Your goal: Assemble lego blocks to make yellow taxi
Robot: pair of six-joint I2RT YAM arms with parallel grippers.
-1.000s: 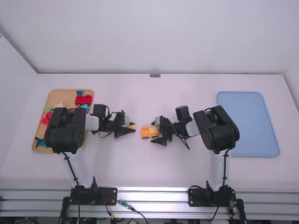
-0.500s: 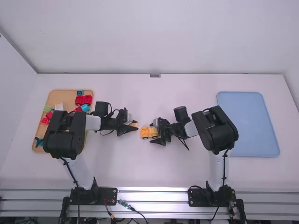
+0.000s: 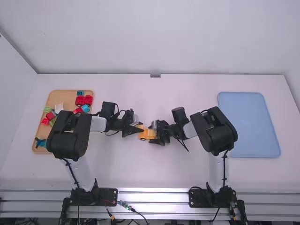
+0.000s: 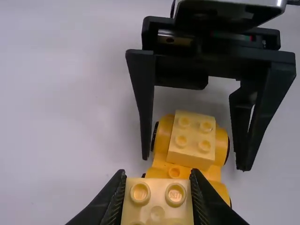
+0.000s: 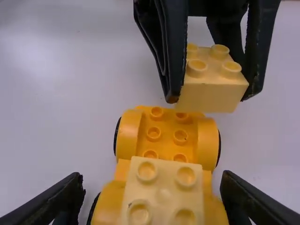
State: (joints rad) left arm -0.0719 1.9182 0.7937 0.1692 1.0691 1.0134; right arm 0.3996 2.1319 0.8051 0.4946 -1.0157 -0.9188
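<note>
My left gripper [image 3: 142, 129] is over the left end of the orange wheeled base [image 3: 149, 135] at mid-table. In the left wrist view my left gripper [image 4: 157, 178] is shut on a pale yellow block [image 4: 157, 213]; this held block [image 5: 211, 96] hangs above the studded near end of the base [image 5: 166, 133]. Another yellow block [image 5: 164, 187] sits on the base's other end. My right gripper [image 3: 154, 133] straddles that end; in the right wrist view my right gripper [image 5: 152, 180] stands open, one finger on either side of the base.
A wooden tray [image 3: 70, 96] at the left holds a red wheeled piece [image 3: 84, 100] and several coloured blocks, partly under the left arm. A blue tray [image 3: 248, 124] lies at the right.
The left gripper has moved right with its block, from beside the base to over its left end. The right gripper and the base have shifted slightly, the gripper a little to the left.
</note>
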